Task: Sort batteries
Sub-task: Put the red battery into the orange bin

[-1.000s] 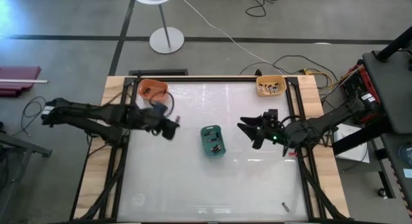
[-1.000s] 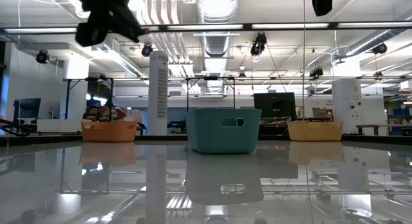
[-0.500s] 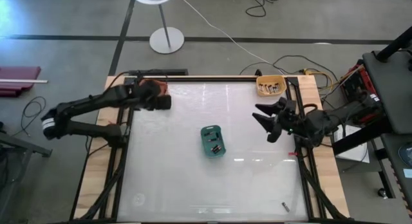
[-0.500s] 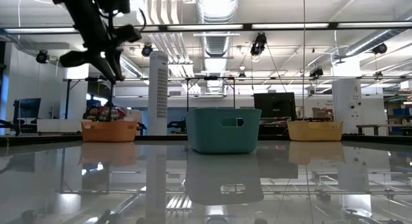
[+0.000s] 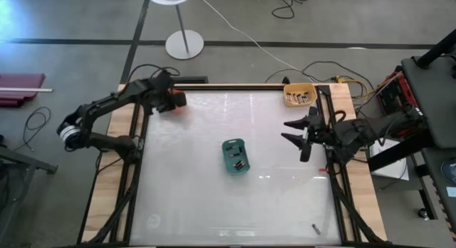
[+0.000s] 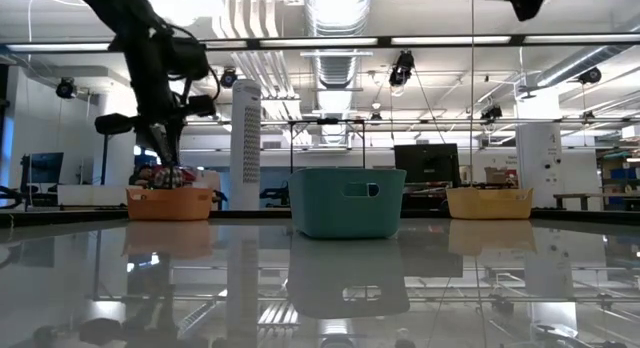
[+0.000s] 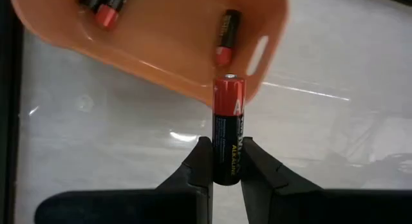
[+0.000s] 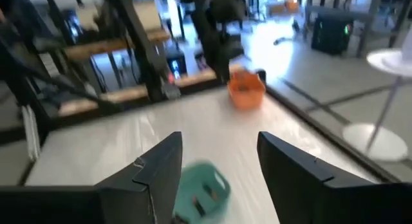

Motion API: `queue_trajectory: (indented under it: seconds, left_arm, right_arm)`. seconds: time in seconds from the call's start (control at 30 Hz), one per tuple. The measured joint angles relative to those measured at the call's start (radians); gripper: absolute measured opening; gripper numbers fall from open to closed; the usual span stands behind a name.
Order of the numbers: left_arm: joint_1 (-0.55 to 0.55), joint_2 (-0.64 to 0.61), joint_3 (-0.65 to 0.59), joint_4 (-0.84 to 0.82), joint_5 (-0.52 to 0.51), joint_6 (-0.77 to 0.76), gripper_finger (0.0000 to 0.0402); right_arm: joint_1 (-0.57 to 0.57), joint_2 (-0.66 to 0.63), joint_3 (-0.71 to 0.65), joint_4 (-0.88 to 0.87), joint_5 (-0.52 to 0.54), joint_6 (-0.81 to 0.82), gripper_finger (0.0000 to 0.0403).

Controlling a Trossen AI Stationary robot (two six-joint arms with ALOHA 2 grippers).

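Battery [image 7: 228,130], black body with a red-copper end, stands clamped between the fingers of the left gripper [image 7: 223,161], its red end pointing toward the orange bin [image 7: 167,53]. In the left wrist view the cell sits just short of the bin's near wall; three more batteries [image 7: 226,36] lie inside that bin. From above, the left gripper [image 5: 173,100] is over the orange bin [image 5: 176,107] at the table's far left corner, close to the black frame rail [image 5: 228,86] along the far edge.

Right gripper [image 5: 302,135] hangs above the right side of the table, fingers spread wide and holding nothing, pointed toward the centre. It is well apart from the teal bin [image 5: 235,156], which sits mid-table with several cells in it. Yellow bin [image 5: 299,95] stands in the far right corner, also holding cells. One loose battery [image 5: 314,227] lies alone near the front right corner, close to the table edge.

White tabletop [image 5: 185,184] lies bare between the three bins and across the front left area. In the low view the orange bin [image 6: 168,203], teal bin [image 6: 347,201] and yellow bin [image 6: 488,202] stand in a row, with the left arm [image 6: 150,78] reaching down over the orange one.
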State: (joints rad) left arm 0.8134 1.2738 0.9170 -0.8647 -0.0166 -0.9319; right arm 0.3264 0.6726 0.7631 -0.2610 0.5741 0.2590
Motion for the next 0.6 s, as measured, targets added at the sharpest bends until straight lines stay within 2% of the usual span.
queue_trajectory:
  seconds: [0.2, 0.37, 0.6]
  left_arm:
    - [0.062, 0.092, 0.079, -0.018, -0.022, 0.054, 0.0027]
    - [0.142, 0.248, 0.163, -0.042, -0.03, 0.136, 0.0027]
    - [0.191, 0.442, 0.337, -0.196, -0.093, 0.34, 0.0027]
  right_arm:
    - [0.0, -0.014, 0.0, -0.189, 0.001, 0.125, 0.0184]
    - [0.0, -0.012, -0.001, -0.173, 0.011, 0.139, 0.0183]
    - [0.0, -0.011, 0.031, -0.199, 0.021, 0.234, 0.018]
